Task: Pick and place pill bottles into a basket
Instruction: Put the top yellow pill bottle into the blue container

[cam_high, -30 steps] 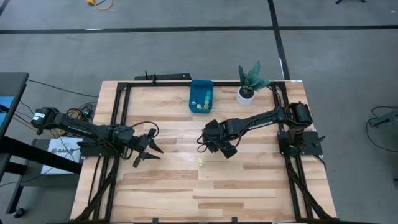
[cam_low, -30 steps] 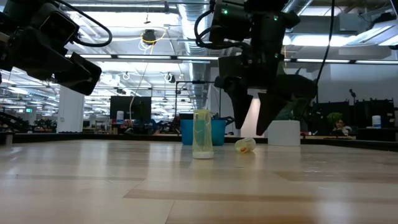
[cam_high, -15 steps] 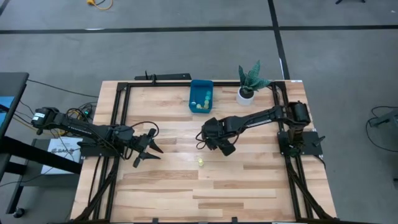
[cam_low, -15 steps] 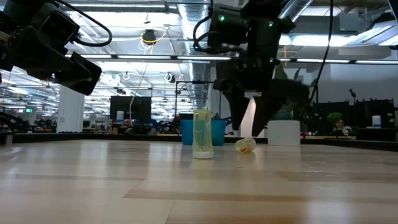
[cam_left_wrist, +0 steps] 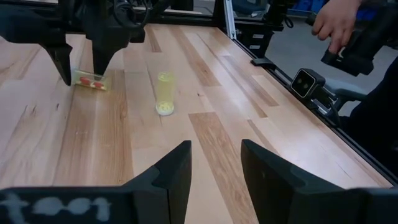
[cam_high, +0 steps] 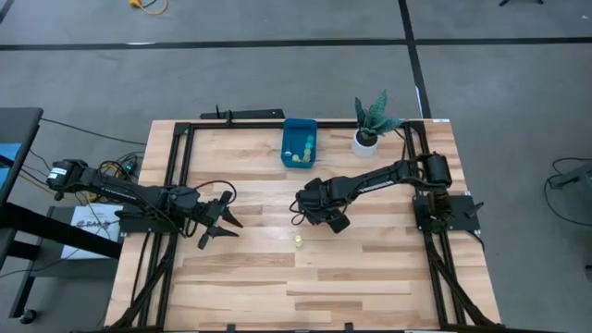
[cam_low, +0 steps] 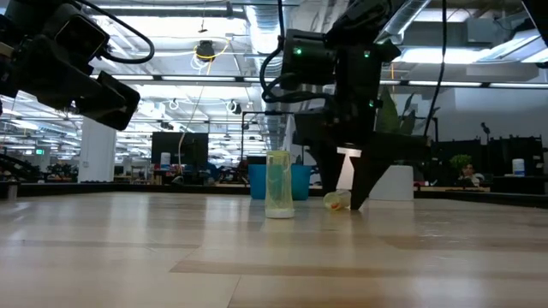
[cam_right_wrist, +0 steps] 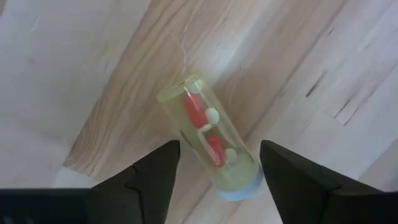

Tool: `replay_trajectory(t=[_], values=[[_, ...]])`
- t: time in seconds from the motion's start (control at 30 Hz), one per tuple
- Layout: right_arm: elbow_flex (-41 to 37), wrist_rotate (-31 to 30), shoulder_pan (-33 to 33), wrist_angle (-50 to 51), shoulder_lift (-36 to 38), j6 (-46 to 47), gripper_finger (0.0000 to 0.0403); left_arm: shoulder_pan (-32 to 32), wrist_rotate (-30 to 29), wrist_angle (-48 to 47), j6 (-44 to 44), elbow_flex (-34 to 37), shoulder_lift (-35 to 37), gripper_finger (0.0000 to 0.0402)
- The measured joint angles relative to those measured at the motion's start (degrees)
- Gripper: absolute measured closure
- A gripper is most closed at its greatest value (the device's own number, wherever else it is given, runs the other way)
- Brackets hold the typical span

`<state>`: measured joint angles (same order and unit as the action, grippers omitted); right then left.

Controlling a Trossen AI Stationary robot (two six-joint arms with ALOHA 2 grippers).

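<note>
A pale yellow pill bottle (cam_right_wrist: 208,143) with red pills lies on its side on the wood. My right gripper (cam_right_wrist: 217,152) points down over it, open, one finger on each side of the bottle (cam_left_wrist: 91,81) and not touching; in the low view the fingertips (cam_low: 355,204) are close to the table. The high view hides this bottle under the arm. Another pale yellow bottle (cam_high: 299,240) stands upright on its base nearby (cam_low: 278,184). The blue basket (cam_high: 288,139) sits at the far edge with several bottles inside. My left gripper (cam_high: 222,227) waits open at the left.
A potted plant in a white pot (cam_high: 367,129) stands to the right of the basket. Black frame rails (cam_high: 180,176) run along the table's sides. A person's hand (cam_left_wrist: 336,22) shows beyond the table's edge. Bare wood lies toward the near edge.
My right gripper has sunk toward the table, still pointing down, until its fingers stand on either side of the lying bottle. Both bottles have stayed where they were.
</note>
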<state>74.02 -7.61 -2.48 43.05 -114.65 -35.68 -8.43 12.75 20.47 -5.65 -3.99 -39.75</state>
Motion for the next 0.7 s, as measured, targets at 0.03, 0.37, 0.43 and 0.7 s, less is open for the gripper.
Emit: replay_trajectory(t=[0.03,0.37,0.43,0.7], values=[[0.1,0.0,0.1,0.0,0.0,0.8,0.018,0.0,0.0,0.0,0.0,0.0,0.0,0.0274],[2.2,0.8,0.7,2.0,-0.4,6.0,0.0261,0.0,0.0,0.0,0.0,0.0,0.0,0.0274],[2.9,0.5,0.7,1.5,-0.6,7.3,0.0281,0.0,0.0,0.0,0.0,0.0,0.0,0.0274],[8.5,0.0,1.1,7.9,-0.5,8.3,0.0322,0.0,0.0,0.0,0.1,0.0,0.0,0.0274]])
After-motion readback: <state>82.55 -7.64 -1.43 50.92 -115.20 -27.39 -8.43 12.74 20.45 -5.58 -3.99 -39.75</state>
